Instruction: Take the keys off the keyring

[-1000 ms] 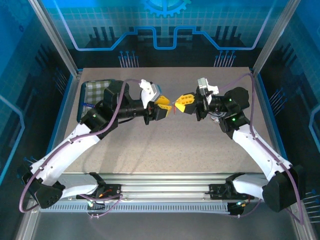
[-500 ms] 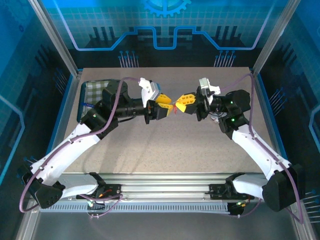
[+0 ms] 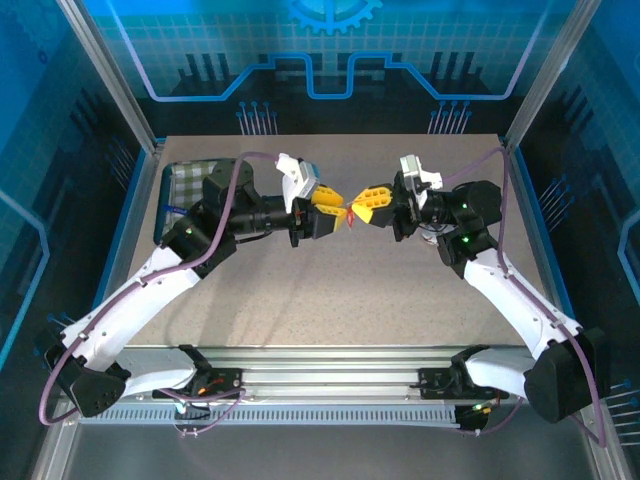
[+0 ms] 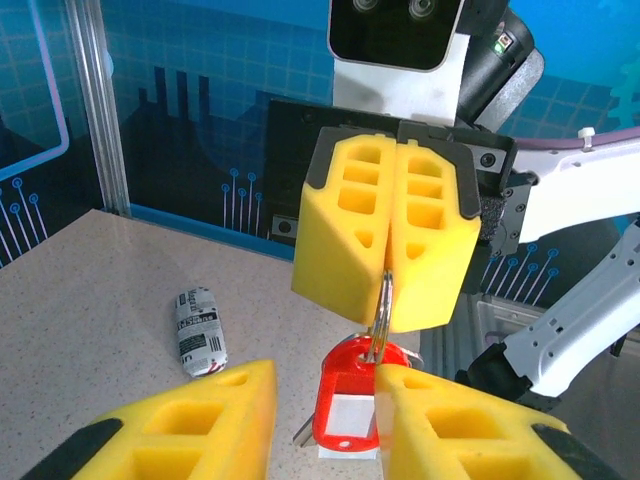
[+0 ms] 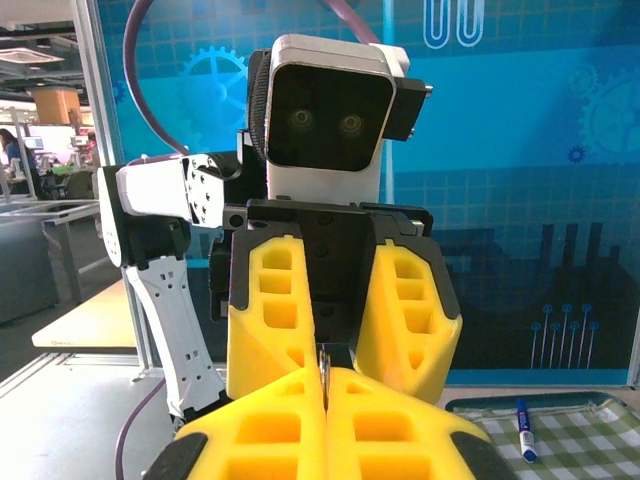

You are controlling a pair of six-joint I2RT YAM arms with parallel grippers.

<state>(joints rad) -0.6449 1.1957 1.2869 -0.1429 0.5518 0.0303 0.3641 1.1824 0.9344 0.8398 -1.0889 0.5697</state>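
Blue-lit panels printed with gears and circuit lines wall in a speckled beige counter (image 3: 330, 290). Both my arms reach in from its near edge and meet in the air above its middle. My right fingers (image 4: 350, 230) are clenched tight, tip against tip, on a thin metal loop (image 4: 381, 318). From that loop hangs the keyring (image 4: 345, 405), a red tag with a white label window, held up clear of the counter. My left fingers (image 4: 215, 415) face the right ones head on and stand parted. In the left wrist view the tag hangs in the gap between them. Its right part is hidden behind one finger, and bare counter shows between its left edge and the other finger. I cannot tell whether either left finger presses on the tag. At the tag's lower left corner a small grey metal tip pokes out. It looks like the key (image 4: 301, 432), though it is too small to be sure. In the right wrist view the loop shows as a thin bright line in the seam of my shut right fingers, with the spread left fingers just beyond. From above, a speck of red sits between the two sets of yellow tips. A small printed roll (image 4: 201, 330) lies on the counter, well apart from the tag. A blue-capped pen (image 5: 522, 428) lies in a green checked tray (image 3: 185, 187) at the counter's far left.
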